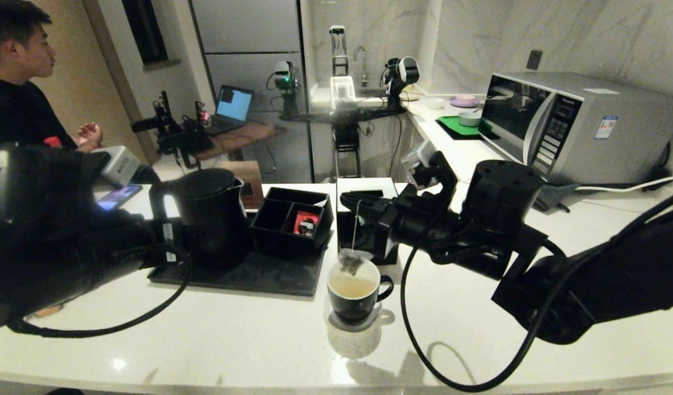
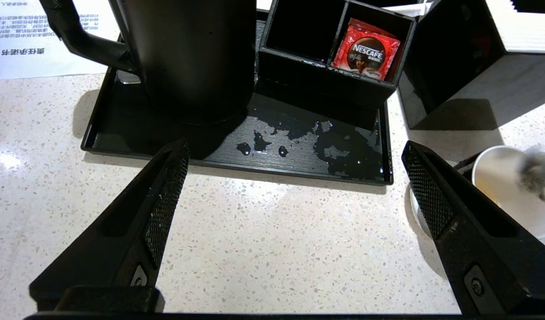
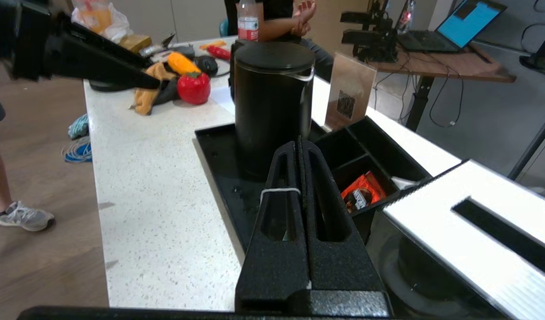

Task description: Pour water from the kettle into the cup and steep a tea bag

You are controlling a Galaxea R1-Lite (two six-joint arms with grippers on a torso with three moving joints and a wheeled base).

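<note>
Basically, right gripper (image 1: 352, 204) clenched on the string, tea bag (image 1: 351, 260) limp and light, dangling over cup (image 1: 354, 293); left gripper (image 2: 294, 195) released.

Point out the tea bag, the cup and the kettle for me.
tea bag (image 1: 351, 261): head view, on the greyish pouch hanging at the cup's rim.
cup (image 1: 354, 310): head view, on the glossy black outer wall.
kettle (image 1: 218, 219): head view, on the matte black body.
</note>
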